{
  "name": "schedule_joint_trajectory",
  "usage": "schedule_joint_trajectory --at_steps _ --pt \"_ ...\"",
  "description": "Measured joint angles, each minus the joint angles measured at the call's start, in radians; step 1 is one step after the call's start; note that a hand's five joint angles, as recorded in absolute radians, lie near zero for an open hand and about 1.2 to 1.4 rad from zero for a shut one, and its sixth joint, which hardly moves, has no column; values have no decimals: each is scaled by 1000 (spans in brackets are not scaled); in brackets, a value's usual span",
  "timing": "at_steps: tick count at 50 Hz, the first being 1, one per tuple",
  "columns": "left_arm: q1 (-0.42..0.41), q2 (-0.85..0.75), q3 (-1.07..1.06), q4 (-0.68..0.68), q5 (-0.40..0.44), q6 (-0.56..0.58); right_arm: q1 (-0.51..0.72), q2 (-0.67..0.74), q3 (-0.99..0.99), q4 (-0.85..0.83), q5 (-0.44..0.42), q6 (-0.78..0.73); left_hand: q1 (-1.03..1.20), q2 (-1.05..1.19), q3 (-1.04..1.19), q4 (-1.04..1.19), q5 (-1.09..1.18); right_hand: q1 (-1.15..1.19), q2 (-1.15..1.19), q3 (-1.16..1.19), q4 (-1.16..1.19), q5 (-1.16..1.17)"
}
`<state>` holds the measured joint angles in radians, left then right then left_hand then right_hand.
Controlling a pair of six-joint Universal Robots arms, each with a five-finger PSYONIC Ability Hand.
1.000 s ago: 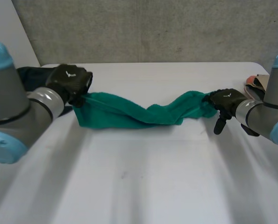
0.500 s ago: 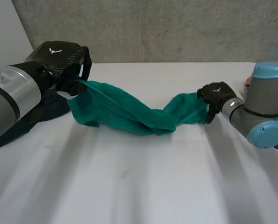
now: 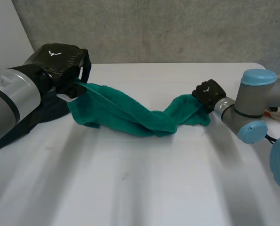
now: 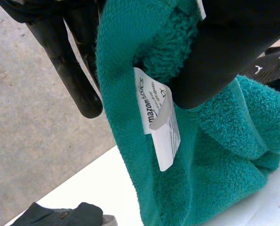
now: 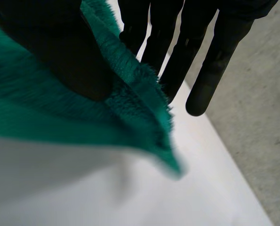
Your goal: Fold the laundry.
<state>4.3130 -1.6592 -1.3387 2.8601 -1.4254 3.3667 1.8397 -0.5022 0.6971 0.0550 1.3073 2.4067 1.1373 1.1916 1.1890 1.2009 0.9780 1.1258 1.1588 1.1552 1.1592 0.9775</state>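
The green towel [image 3: 130,113] hangs twisted between both hands, its middle sagging onto the white table [image 3: 140,188]. The left hand [image 3: 60,59] holds the towel's left end off the table, much where it was half a second ago. In the left wrist view its thumb clamps the cloth just by a white label [image 4: 161,122]. The right hand [image 3: 206,92] has drawn slightly inward and farther from the camera since then. It pinches the right end, thumb on the cloth and fingers [image 5: 210,70] seemingly behind the edge. A dark garment [image 3: 50,110] lies beneath the left arm.
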Motion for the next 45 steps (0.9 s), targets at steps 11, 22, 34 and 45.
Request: schedule_joint_trajectory --at_steps 11,22,34,45 --pt "88 58 7 -1 -32 5 -66 -291 124 45 -22 -11 0 0 0 0 0 0 10 25 33 10" --pt "235 149 50 -48 -6 -2 -220 -733 162 341 -107 3 0 0 0 0 0 0 11 25 34 10" --pt "269 107 23 -43 39 5 -236 -768 222 501 -100 -82 0 0 0 0 0 0 10 25 34 12" --pt "210 -292 230 159 26 84 -117 -478 108 257 21 -83 0 4 4 0 0 0 10 31 34 22"
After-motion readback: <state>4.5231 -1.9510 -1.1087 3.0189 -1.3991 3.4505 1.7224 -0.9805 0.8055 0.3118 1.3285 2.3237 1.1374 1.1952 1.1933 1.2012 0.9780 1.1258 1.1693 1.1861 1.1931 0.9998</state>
